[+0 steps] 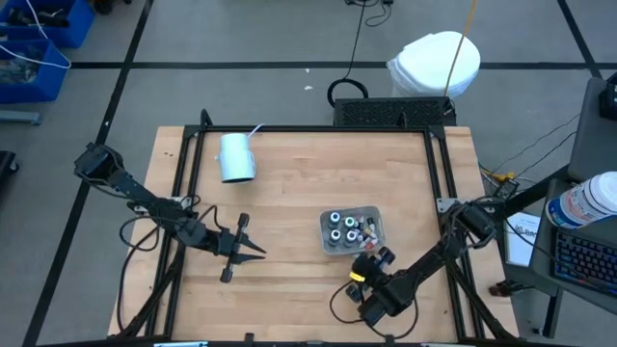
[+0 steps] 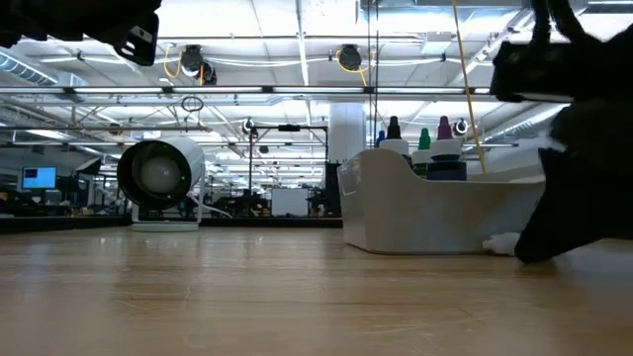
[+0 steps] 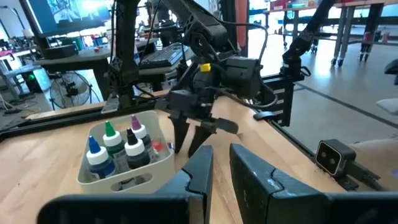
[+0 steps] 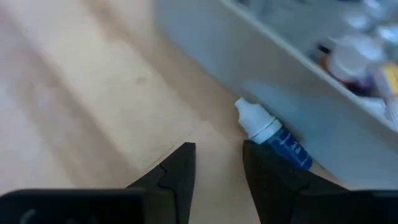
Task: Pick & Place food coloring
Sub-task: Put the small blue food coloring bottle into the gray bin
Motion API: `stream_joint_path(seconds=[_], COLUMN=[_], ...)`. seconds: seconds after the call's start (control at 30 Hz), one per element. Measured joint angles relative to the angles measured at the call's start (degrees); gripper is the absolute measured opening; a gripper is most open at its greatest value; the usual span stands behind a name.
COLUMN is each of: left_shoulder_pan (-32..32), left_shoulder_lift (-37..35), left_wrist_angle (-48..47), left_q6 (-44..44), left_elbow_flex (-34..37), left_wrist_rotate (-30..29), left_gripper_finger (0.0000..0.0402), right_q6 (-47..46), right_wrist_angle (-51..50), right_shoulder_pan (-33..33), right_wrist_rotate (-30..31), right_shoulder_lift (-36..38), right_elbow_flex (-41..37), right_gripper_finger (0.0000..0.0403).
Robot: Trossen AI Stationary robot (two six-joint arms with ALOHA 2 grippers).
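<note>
A translucent grey tray (image 1: 328, 241) on the table's near right holds several food coloring bottles (image 3: 118, 149) standing upright. One blue bottle with a white cap (image 4: 273, 134) lies on its side on the wood, against the tray's outer wall; its cap also shows in the low view (image 2: 499, 242). My right gripper (image 4: 219, 162) slants down at the tray's near side, open, with the lying bottle just beside one finger and outside the gap. My left gripper (image 3: 221, 165) hovers level at the table's near left, a narrow gap between its fingers, with nothing in it. My right gripper has one finger (image 4: 264, 165) close beside the lying blue bottle's body (image 4: 289, 146). I cannot tell whether the finger touches it. Nothing is between the fingers.
A pale blue cup (image 1: 236, 157) lies on its side at the table's far left, its mouth toward the near edge in the low view (image 2: 158, 178). Bare wood stretches between the cup, my left gripper and the tray. A black frame (image 1: 308, 128) runs around the table.
</note>
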State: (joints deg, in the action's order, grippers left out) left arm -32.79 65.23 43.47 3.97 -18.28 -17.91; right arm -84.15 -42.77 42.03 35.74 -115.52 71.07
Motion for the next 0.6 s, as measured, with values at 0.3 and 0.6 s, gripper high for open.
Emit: stream_joint_path(seconds=[0.3,0.6], left_shoulder_pan=[-1.62,-2.28], left_shoulder_lift=[0.00,0.00], left_wrist_angle=[-0.23,-0.98], left_q6=[0.00,-0.52], left_elbow_flex=[0.00,0.00], left_wrist_rotate=[0.02,0.00], left_gripper_finger=[0.0063,0.0063], right_q6=[27.18,28.13], right_wrist_angle=[-2.62,-9.57], right_shoulder_pan=[5.45,6.09], right_wrist_rotate=[0.29,8.67], right_shoulder_lift=[0.08,0.30], right_elbow_flex=[5.46,5.81], right_gripper_finger=[0.0104,0.0096])
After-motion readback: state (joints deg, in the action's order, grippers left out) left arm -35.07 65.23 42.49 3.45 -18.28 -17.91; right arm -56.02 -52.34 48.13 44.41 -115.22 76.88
